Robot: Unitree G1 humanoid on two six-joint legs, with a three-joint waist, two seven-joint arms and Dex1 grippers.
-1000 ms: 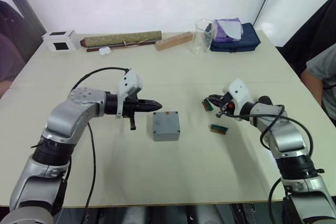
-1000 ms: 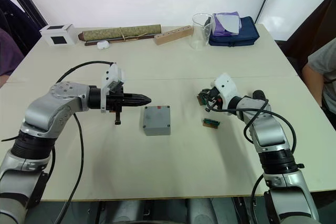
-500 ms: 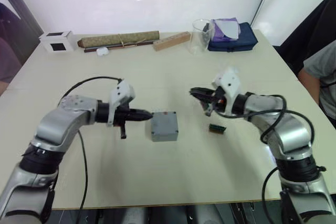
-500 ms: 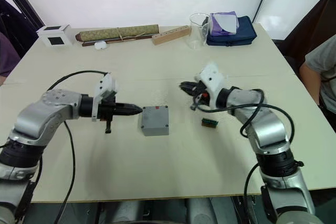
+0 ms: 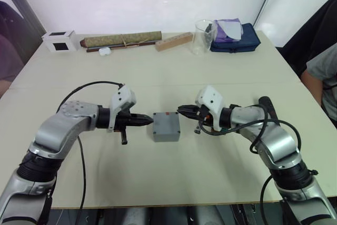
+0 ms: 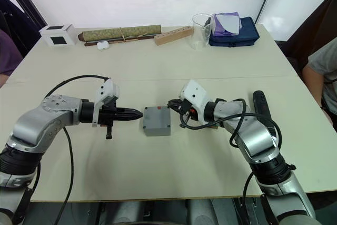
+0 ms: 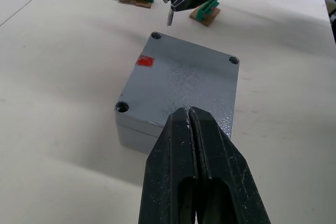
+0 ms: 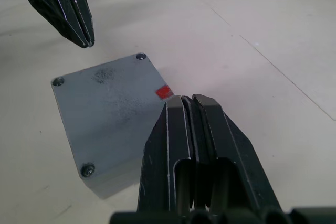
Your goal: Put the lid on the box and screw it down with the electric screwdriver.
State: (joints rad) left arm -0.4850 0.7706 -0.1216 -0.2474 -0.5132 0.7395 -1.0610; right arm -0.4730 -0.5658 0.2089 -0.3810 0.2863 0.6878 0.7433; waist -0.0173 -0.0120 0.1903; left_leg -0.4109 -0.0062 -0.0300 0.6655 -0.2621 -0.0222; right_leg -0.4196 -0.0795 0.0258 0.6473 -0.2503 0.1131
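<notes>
The grey box sits mid-counter with the lid already on top. The left gripper and right gripper, both pinched closed and empty, flank it closely. A sideways nudge could slide the box or shift the lid.

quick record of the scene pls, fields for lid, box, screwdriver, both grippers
lid: flat square grey metal lid, red mark on top, sits on the box
box: grey cast-metal box, mid-table
screws: cannot tell if the corner holes are filled
electric screwdriver: thick black stick-shaped electric screwdriver, lying on the table by the right arm, not held
left gripper: fingers shut, empty, at the box's left side
right gripper: fingers shut, empty, at the box's right side
</notes>
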